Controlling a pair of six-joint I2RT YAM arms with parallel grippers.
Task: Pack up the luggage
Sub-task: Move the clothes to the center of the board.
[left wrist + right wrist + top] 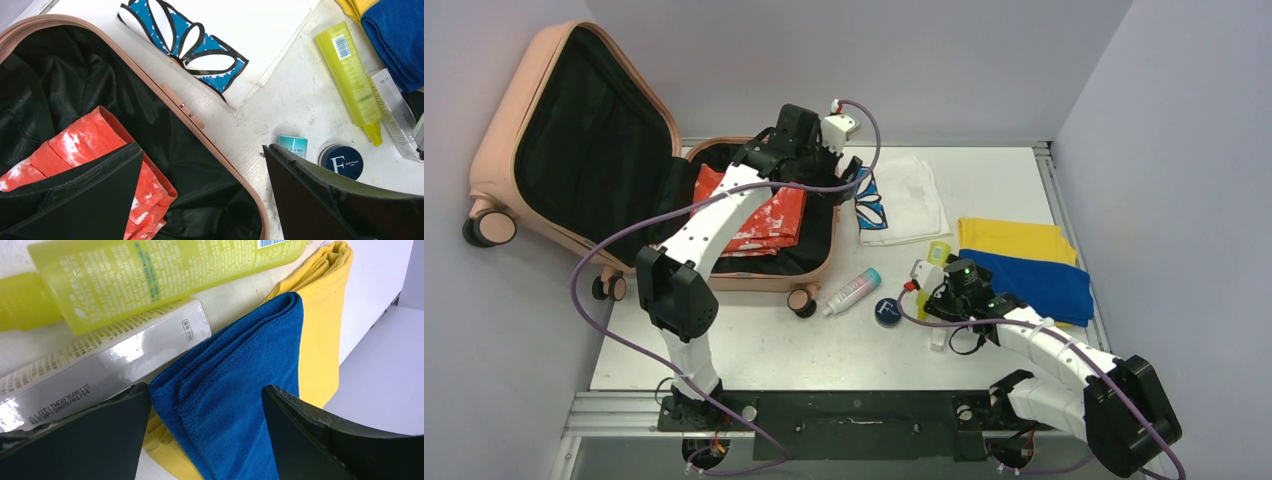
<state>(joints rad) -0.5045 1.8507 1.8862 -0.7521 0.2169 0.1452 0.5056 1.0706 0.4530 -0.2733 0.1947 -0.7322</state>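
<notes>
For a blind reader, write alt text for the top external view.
An open pink suitcase lies on the left of the table with a red cloth inside, the left gripper above its right rim. To its right lie a white cloth, a bottle, a jar and yellow and blue towels, near the right gripper.

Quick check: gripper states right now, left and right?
Left gripper: open, empty.
Right gripper: open, jaws over the folded blue towel, holding nothing.
</notes>
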